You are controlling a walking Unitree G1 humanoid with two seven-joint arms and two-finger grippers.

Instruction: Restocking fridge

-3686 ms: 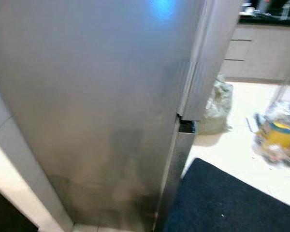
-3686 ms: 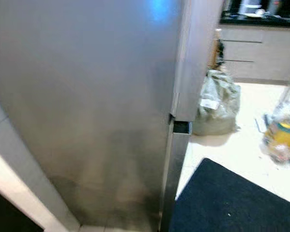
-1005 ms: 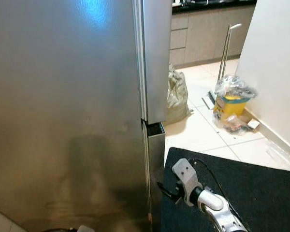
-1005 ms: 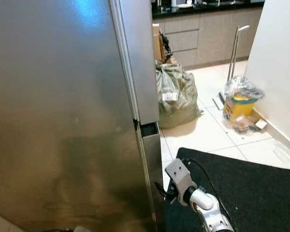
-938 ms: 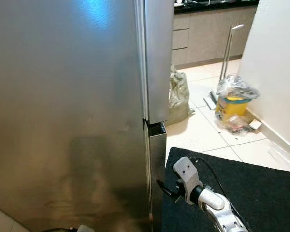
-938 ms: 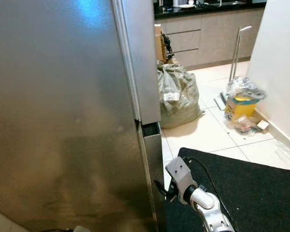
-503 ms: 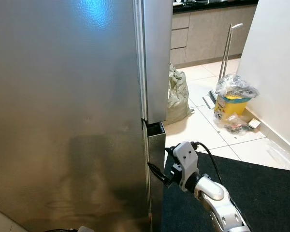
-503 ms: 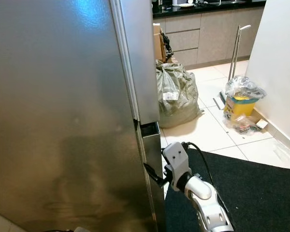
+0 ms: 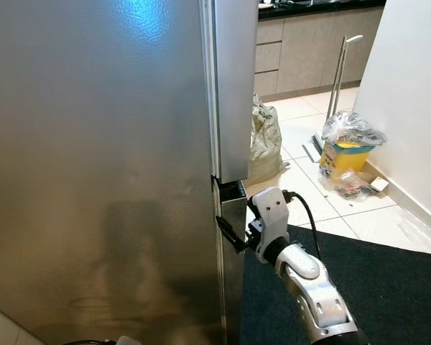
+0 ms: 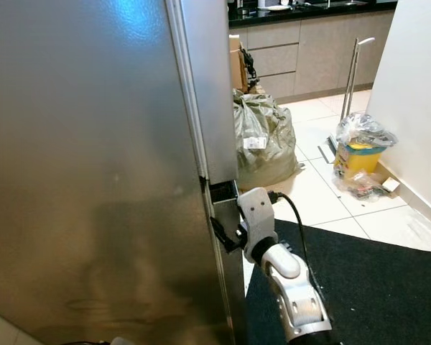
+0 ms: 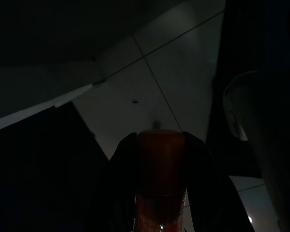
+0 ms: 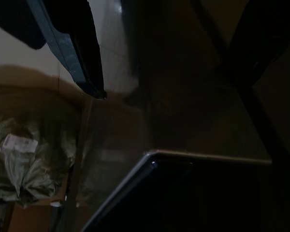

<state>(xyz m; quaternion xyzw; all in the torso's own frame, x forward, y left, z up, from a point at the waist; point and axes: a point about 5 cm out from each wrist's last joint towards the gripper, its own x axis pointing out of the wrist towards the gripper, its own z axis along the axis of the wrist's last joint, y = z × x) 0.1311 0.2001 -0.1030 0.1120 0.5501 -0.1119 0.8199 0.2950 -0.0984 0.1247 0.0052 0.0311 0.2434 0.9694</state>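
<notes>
The right gripper (image 9: 225,228) is held at the fridge (image 9: 100,165) door edge, jaws spread; a red can (image 11: 160,169) is gripped by the left gripper (image 11: 159,145)

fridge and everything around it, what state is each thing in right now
fridge door: shut
right gripper: open, fingertips at the door's edge just below the handle recess
left gripper: shut on a reddish item, hanging low in the dark
green sack: stuffed full, slumped on the floor behind the fridge
yellow bin: lined with a clear bag, standing by the wall
cabinet drawers: shut
</notes>
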